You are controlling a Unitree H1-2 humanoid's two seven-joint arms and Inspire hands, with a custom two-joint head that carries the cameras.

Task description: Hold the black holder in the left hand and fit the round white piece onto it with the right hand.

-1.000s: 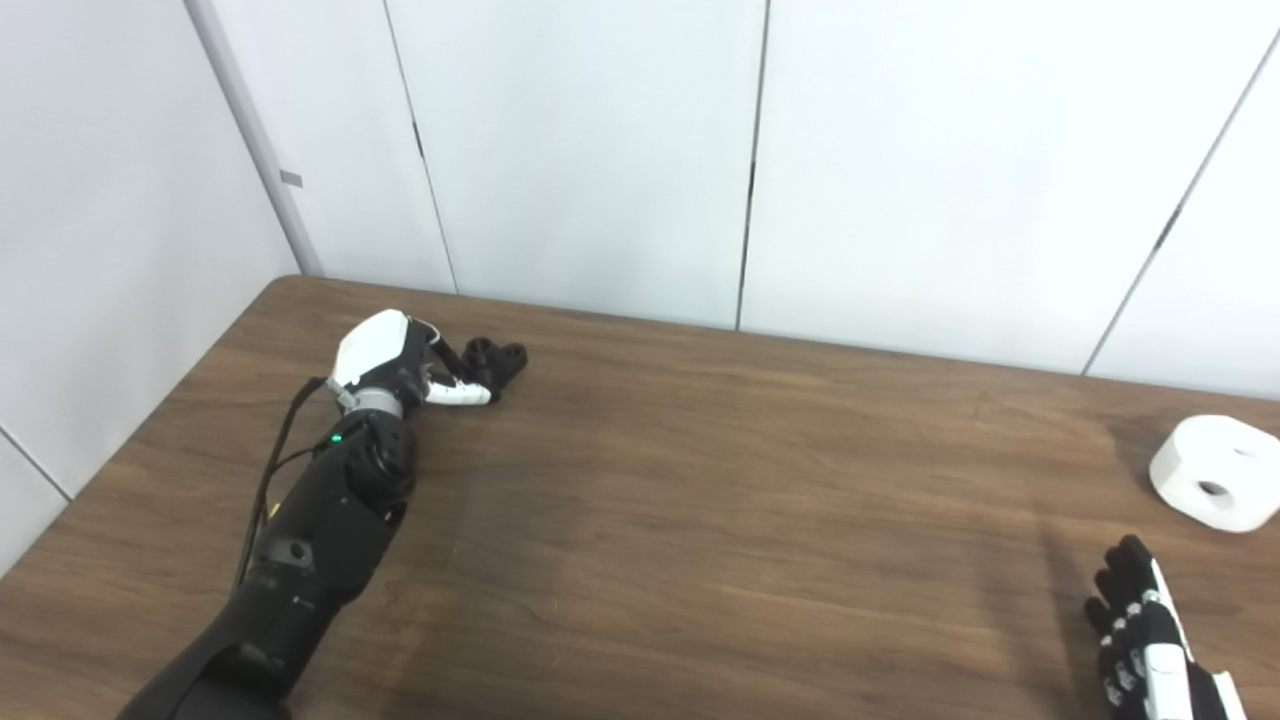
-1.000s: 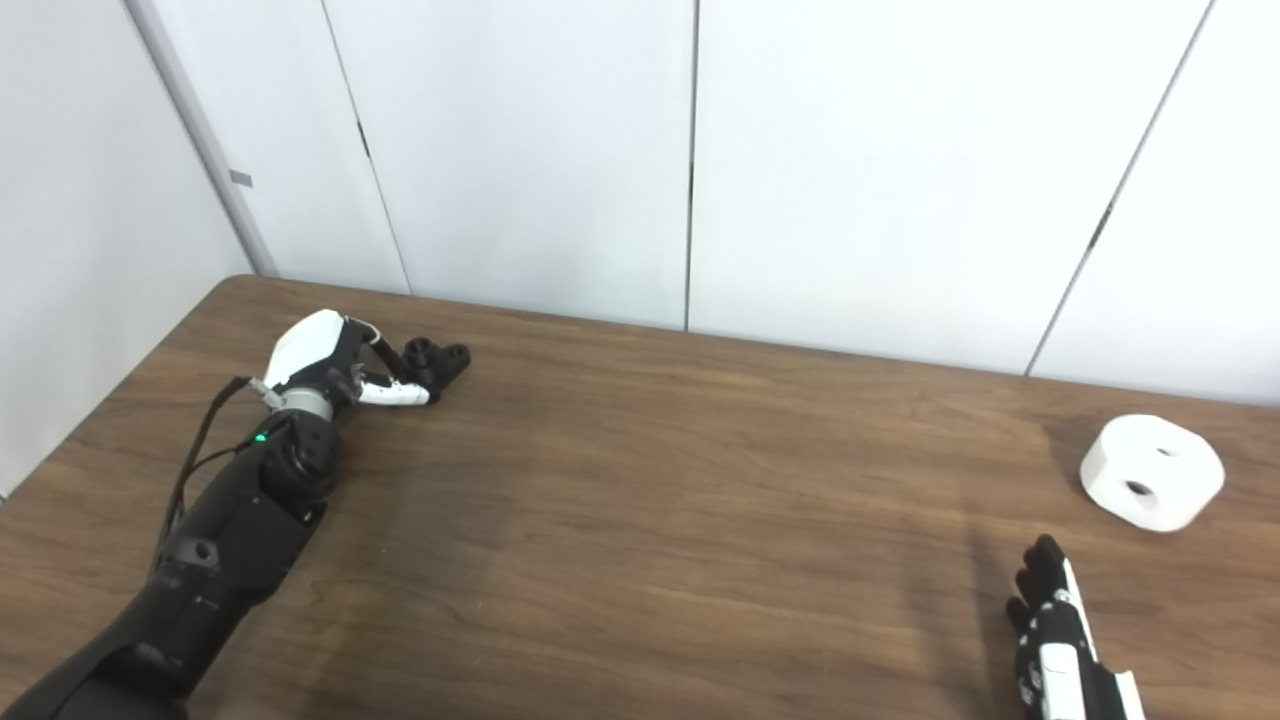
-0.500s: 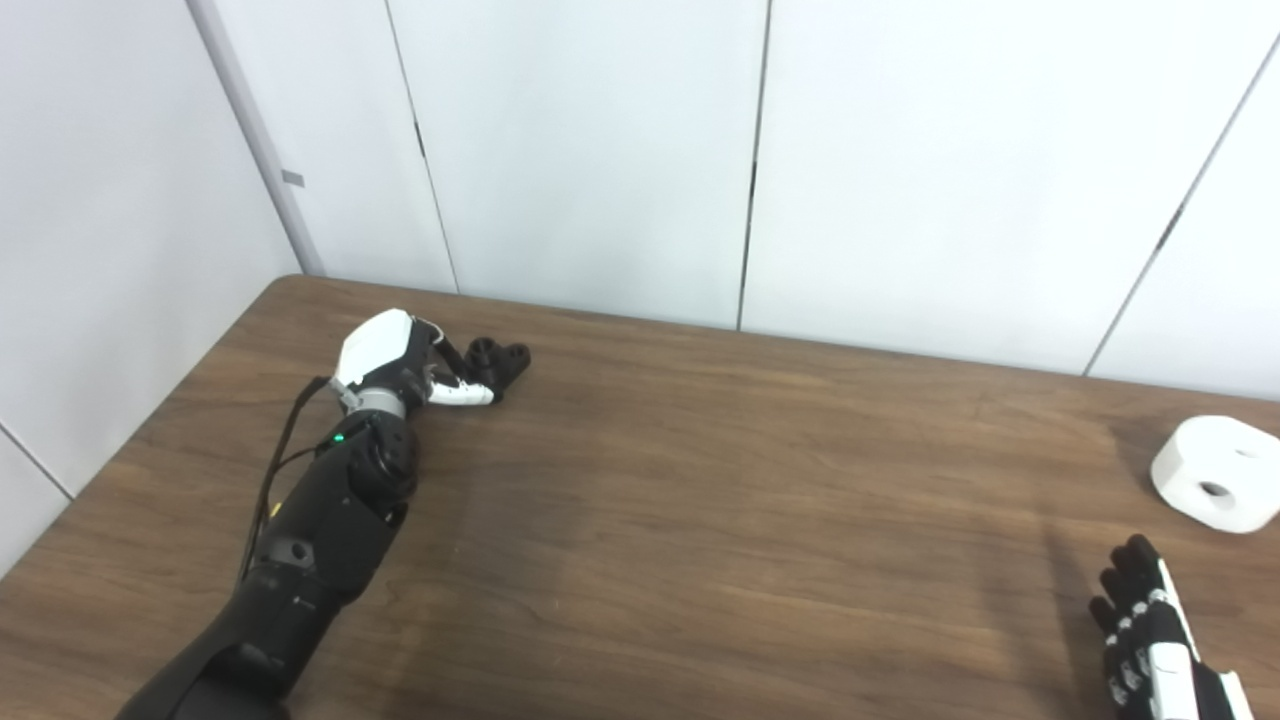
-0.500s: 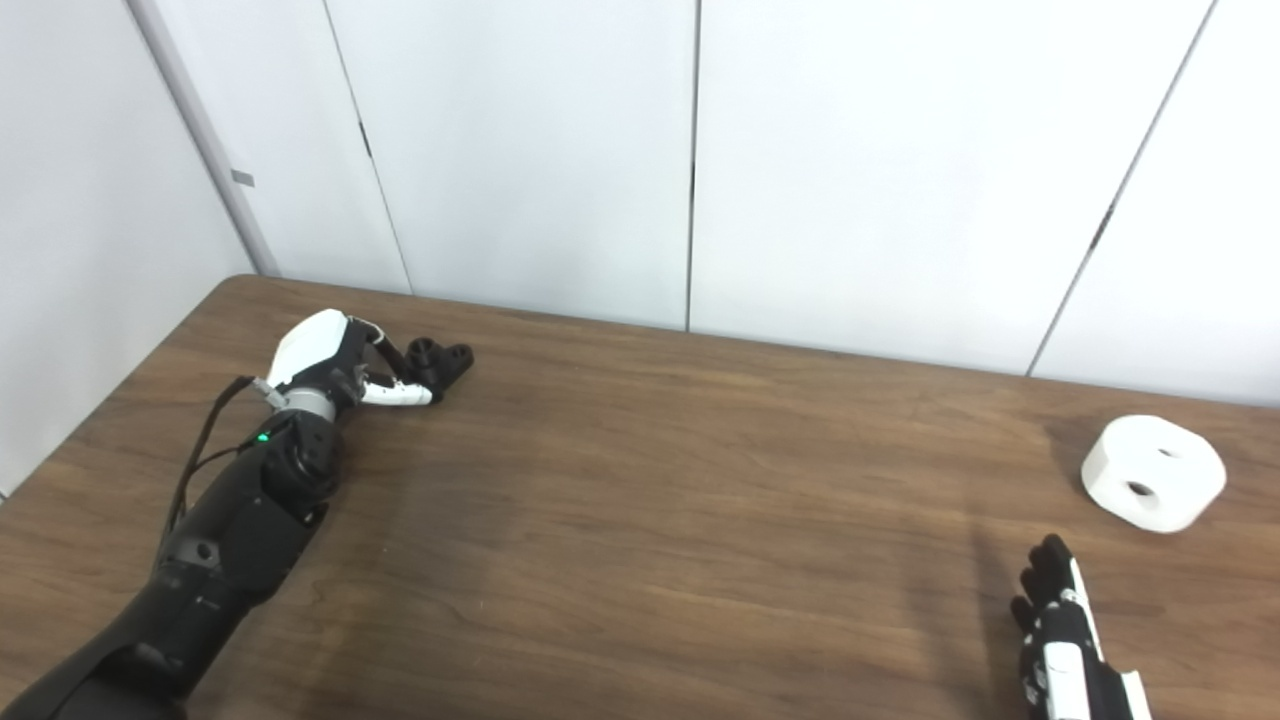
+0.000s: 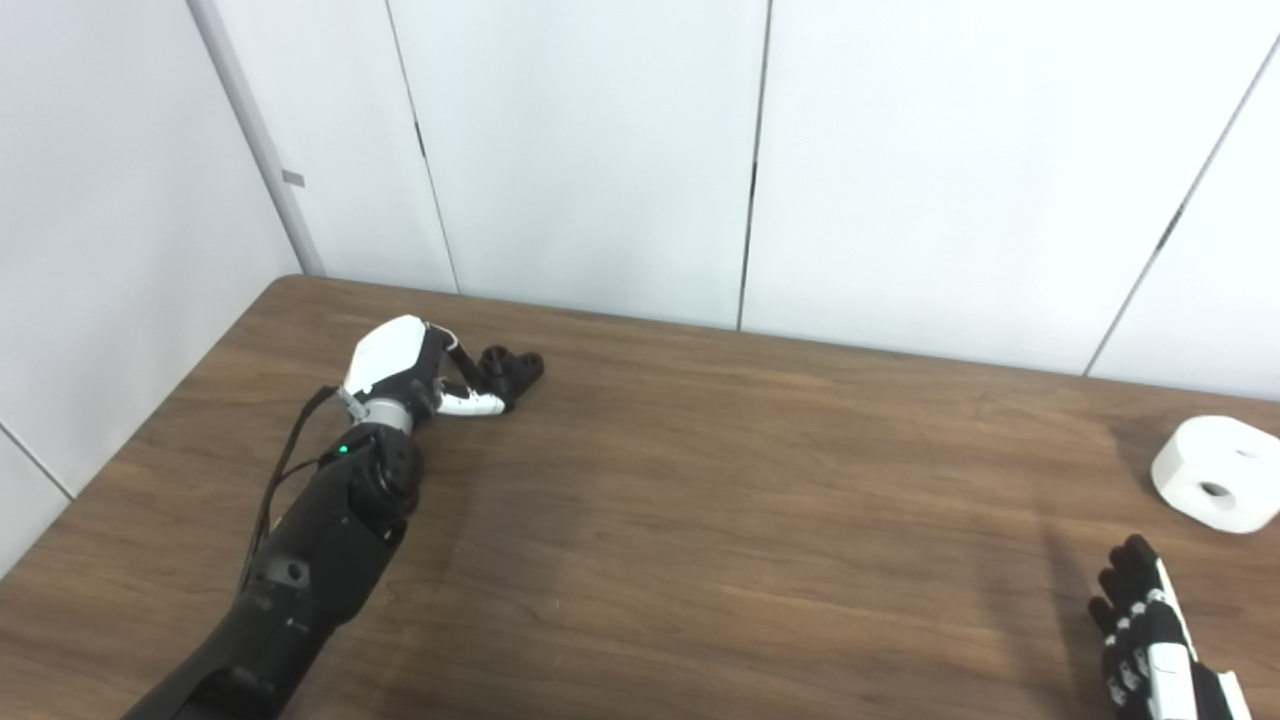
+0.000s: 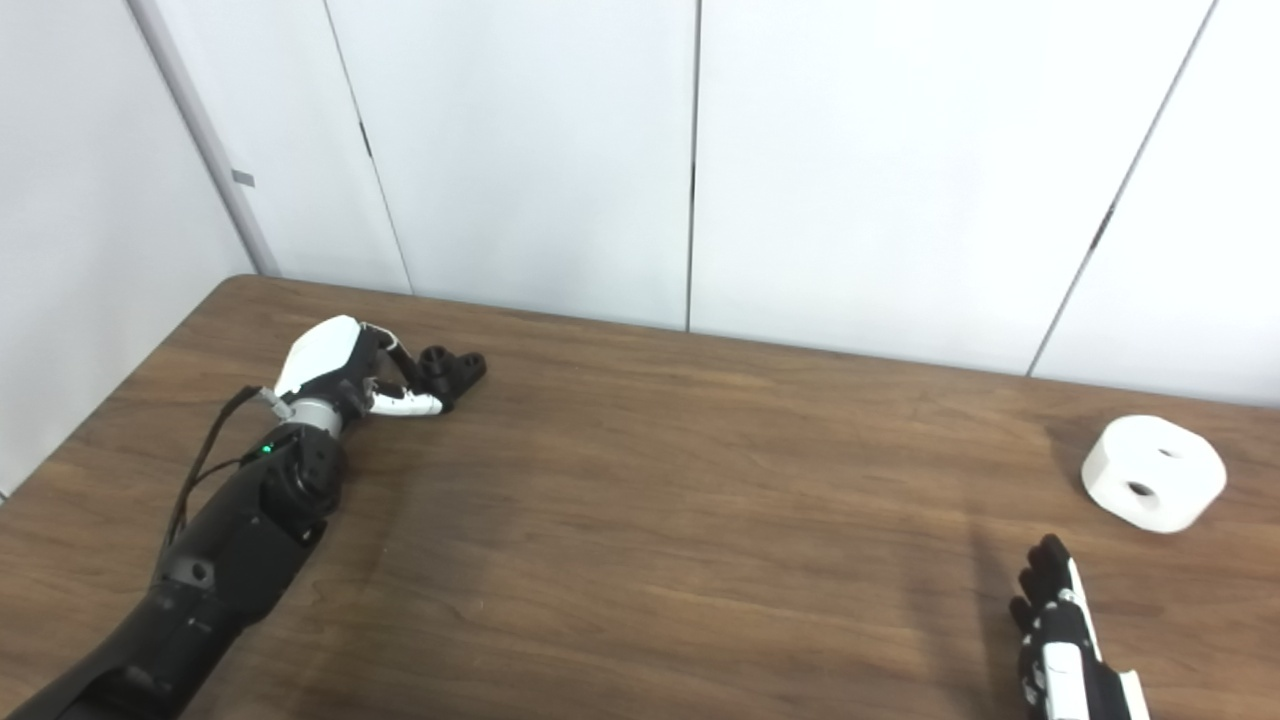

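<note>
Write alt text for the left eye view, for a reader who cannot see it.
The robot's left hand is closed on a small black holder at the far left of a brown wooden table. The right hand waits with fingers apart at the near right corner, short of a round white piece with holes. White wall panels stand behind.

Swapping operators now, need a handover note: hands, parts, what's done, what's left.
Left hand: far left of the table, fingers closed around the black holder, which looks low at the tabletop; lift not evident.
Right hand: near right edge, fingers apart, holding nothing.
Round white piece: lying on the table at far right, beyond the right hand, untouched.
Done: holder grasped.
Left: raise holder, pick up white piece, bring both together, fit it on.
</note>
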